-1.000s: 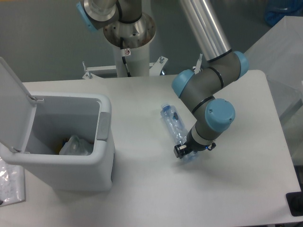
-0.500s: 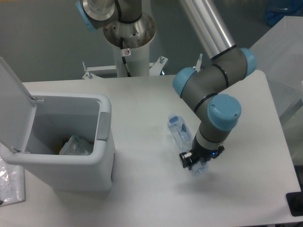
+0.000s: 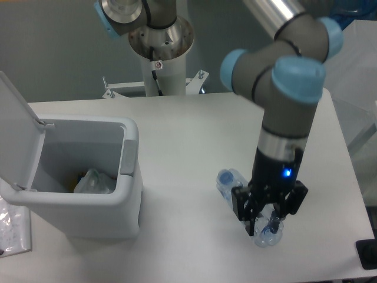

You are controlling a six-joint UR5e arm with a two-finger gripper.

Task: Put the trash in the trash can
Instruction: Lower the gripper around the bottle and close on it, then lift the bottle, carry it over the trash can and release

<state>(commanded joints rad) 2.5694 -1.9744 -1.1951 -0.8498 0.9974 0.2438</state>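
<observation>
Black two-finger pincer (image 3: 266, 219) clamps crinkled clear plastic bottle (image 3: 244, 203) near white counter's (image 3: 177, 124) front-right edge. Pale grey lidded bin (image 3: 126, 194) open at left; crumpled whitish wrapper (image 3: 94, 180) inside.

One fixed camera looks down steeply from the table's (image 3: 177, 118) front edge, facing the arm's base (image 3: 160, 41) at the far side. It stands fairly near: the gripper (image 3: 266, 219) is low right, the bin (image 3: 126, 194) far to its left, cropped there.
</observation>
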